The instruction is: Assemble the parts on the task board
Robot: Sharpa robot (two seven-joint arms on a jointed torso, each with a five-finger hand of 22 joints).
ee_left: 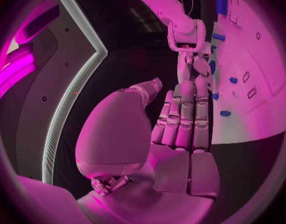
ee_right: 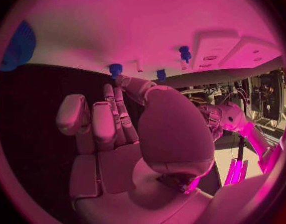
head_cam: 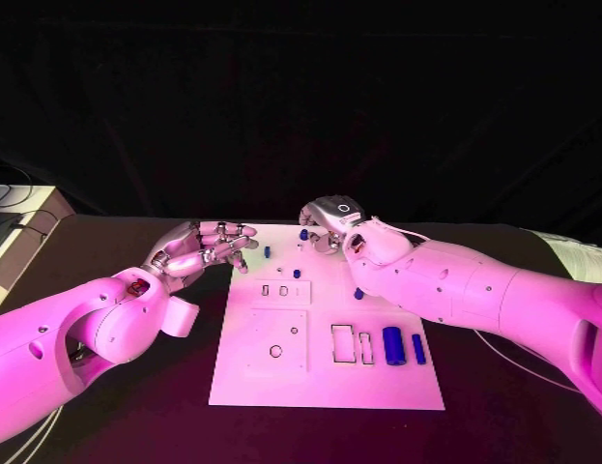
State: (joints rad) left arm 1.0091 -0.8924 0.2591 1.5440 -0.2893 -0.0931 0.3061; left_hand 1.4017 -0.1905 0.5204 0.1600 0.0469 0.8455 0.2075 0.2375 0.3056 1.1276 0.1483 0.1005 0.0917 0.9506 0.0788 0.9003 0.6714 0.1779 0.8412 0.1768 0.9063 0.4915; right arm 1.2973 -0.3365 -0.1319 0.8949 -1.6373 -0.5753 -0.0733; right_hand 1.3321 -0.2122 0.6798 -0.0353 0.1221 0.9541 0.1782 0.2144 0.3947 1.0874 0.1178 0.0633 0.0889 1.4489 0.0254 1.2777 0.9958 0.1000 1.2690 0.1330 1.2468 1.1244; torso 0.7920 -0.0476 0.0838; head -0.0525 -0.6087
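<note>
The white board [head_cam: 326, 338] lies lengthwise away from the robot on the black table [head_cam: 133, 425]. The left hand [head_cam: 203, 249], at its far left corner, is loose and holds nothing. The right hand [head_cam: 334, 220], at the far edge, is curled; I can't tell whether it grips anything. Crowded so close, they could collide or knock the upright peg [head_cam: 303, 234]. Two blue cylinders [head_cam: 402, 346] lie lengthwise too.

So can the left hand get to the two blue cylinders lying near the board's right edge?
Probably not easily: the left hand hovers off the board's far left corner, and the blue cylinders lie across the task board, beside the right arm.
</note>
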